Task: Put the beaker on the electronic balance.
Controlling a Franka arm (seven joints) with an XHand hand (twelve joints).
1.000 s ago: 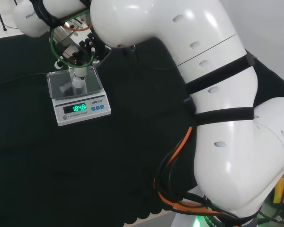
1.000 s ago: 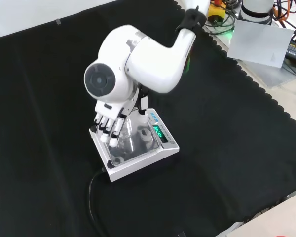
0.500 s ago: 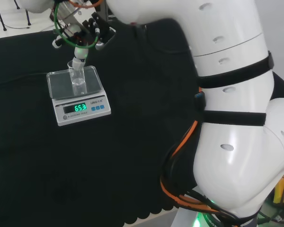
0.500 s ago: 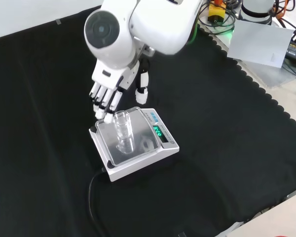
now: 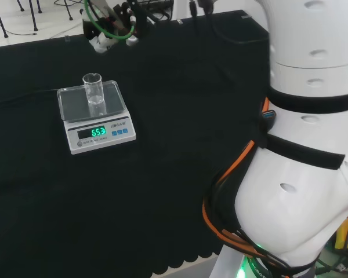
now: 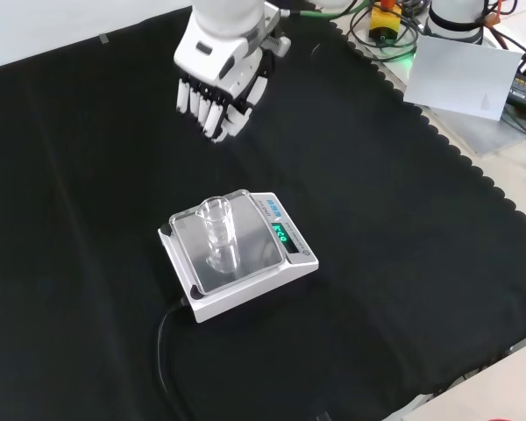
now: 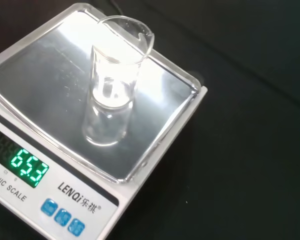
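Hanging straight and released, the fingers (image 6: 212,103) of the hand (image 6: 221,74) grasp nothing, well above and apart from the beaker (image 6: 217,230) in front view. Clear glass beaker stands upright near centre of the steel pan of the electronic balance (image 6: 245,289), w/ its green display lit. Balance rests on the black-cloth surface (image 6: 403,263); a dark cable (image 6: 163,338) leaves its near corner.

one clear beaker (image 6: 216,230), one electronic balance (image 6: 294,261), one black cloth (image 6: 403,219), one hand (image 6: 217,74)
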